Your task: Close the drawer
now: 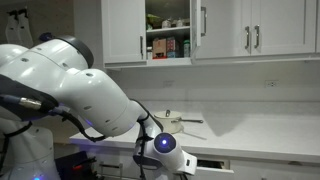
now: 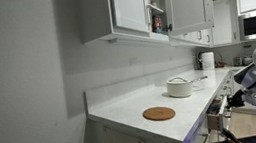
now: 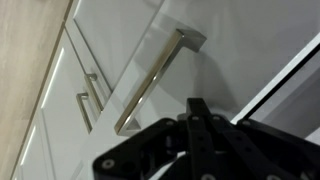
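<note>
In the wrist view the drawer's flat white front (image 3: 190, 25) fills the upper frame, and its slim silver bar handle (image 3: 152, 82) runs diagonally just ahead of my gripper (image 3: 197, 104). The black fingers meet in a single point, so the gripper is shut and holds nothing; its tip is close to the white front beside the handle. In an exterior view the drawer (image 1: 212, 163) stands slightly out under the counter edge, right beside my wrist (image 1: 165, 146). The drawer's inside is partly visible.
A white pot (image 1: 172, 122) (image 2: 180, 86) and a round wooden trivet (image 2: 158, 114) sit on the white counter (image 2: 123, 110). An upper cupboard (image 1: 168, 40) stands open. White cupboard doors with bar handles (image 3: 88, 100) lie left of the drawer. My arm (image 1: 70, 90) fills the left foreground.
</note>
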`<state>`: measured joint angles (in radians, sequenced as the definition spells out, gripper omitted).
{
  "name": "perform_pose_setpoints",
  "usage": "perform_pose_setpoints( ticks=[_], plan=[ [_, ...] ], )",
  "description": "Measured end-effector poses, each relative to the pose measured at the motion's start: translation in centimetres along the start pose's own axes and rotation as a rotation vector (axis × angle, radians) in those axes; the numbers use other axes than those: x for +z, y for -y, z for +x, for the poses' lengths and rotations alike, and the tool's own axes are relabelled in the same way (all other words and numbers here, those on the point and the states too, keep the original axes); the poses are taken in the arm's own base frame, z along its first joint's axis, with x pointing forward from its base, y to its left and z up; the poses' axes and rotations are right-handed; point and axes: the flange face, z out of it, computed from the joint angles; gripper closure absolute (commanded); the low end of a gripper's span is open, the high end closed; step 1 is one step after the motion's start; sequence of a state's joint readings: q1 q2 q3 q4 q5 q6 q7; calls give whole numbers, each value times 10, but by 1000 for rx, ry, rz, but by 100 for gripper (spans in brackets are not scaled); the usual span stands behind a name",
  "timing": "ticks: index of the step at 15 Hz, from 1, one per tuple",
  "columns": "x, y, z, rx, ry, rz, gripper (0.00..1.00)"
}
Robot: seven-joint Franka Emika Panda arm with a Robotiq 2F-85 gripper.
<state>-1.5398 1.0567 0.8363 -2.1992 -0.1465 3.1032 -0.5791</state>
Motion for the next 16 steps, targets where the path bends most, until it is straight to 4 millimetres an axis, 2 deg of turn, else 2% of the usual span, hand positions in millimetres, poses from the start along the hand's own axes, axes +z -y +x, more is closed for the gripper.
perform_pose_setpoints(
  ticks=[2,9,13,16],
  plan=[
    [-1,-7,-1,32,6,-20,100],
    [-12,-52,0,112,66,-205,100],
    [-3,-66,-11,110,116,-265,100],
    [8,-68,-18,105,145,-280,100]
  ],
)
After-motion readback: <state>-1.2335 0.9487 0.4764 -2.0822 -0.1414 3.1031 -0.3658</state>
